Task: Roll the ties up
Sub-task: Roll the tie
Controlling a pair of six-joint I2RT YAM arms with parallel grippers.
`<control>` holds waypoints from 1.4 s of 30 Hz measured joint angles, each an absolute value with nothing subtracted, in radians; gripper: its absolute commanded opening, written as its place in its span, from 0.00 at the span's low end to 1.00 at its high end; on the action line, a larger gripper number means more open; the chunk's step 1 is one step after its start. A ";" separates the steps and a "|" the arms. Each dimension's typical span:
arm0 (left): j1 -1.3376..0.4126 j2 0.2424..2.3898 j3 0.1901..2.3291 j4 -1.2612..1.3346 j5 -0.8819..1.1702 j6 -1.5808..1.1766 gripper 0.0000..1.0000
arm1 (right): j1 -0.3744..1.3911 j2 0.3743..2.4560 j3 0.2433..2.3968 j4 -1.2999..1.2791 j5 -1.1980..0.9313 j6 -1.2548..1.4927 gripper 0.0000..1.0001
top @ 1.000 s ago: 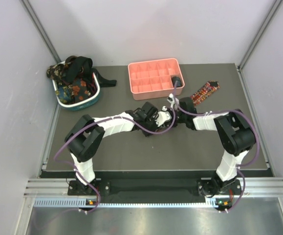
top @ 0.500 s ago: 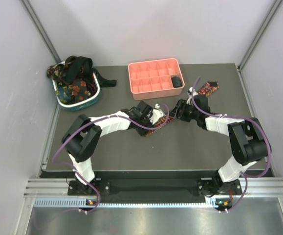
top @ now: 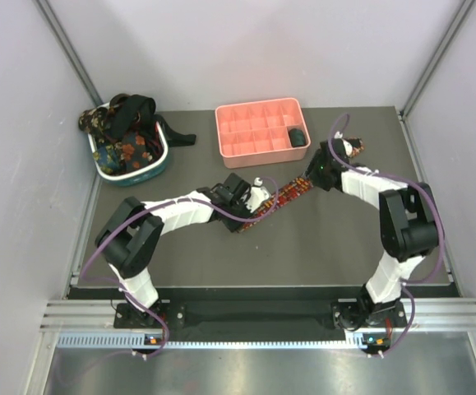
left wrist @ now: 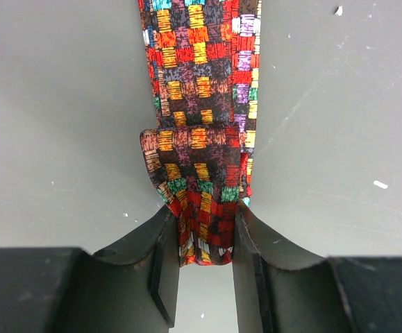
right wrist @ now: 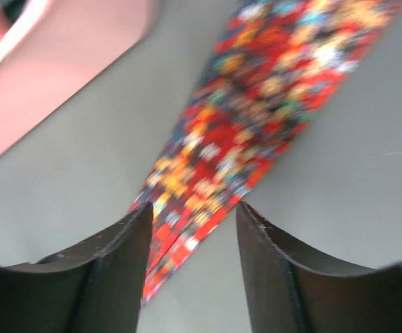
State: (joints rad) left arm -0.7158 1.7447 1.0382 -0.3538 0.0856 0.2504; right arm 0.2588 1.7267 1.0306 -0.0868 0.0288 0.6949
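Plaid tie: lay flat on the dark table, running diagonally from the middle toward the far right corner; its near end was folded back over itself.
Left gripper: jaws narrowed onto the folded near end, a finger pressed against each edge of the cloth – a firm hold.
Right gripper: jaws part-way apart and astride the tie's farther stretch; the wrist view was blurred, so I cannot tell whether they pinched it.
Other ties: heaped in the teal-and-white basket at the far left corner.
Pink tray: at the far edge, middle – a dark roll in its near right compartment.
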 measured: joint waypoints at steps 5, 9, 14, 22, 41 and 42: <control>-0.716 1.740 1.028 -0.342 0.085 0.242 0.35 | 0.256 1.821 1.180 -0.266 0.212 0.739 0.47; -0.716 1.736 1.019 -0.330 0.086 0.237 0.35 | 0.233 1.846 1.258 -0.340 0.283 0.745 0.47; -0.716 1.734 1.018 -0.327 0.086 0.236 0.34 | 0.205 1.914 1.351 -0.388 0.311 0.745 0.45; -0.719 1.734 1.018 -0.327 0.085 0.234 0.34 | 0.202 2.019 1.414 -0.422 0.290 0.769 0.33; -0.742 1.777 1.068 -0.326 0.075 0.168 0.32 | 0.096 2.118 1.555 -0.465 0.139 0.804 0.00; -0.743 1.784 1.076 -0.325 0.079 0.161 0.32 | 0.090 2.125 1.568 -0.466 0.136 0.804 0.00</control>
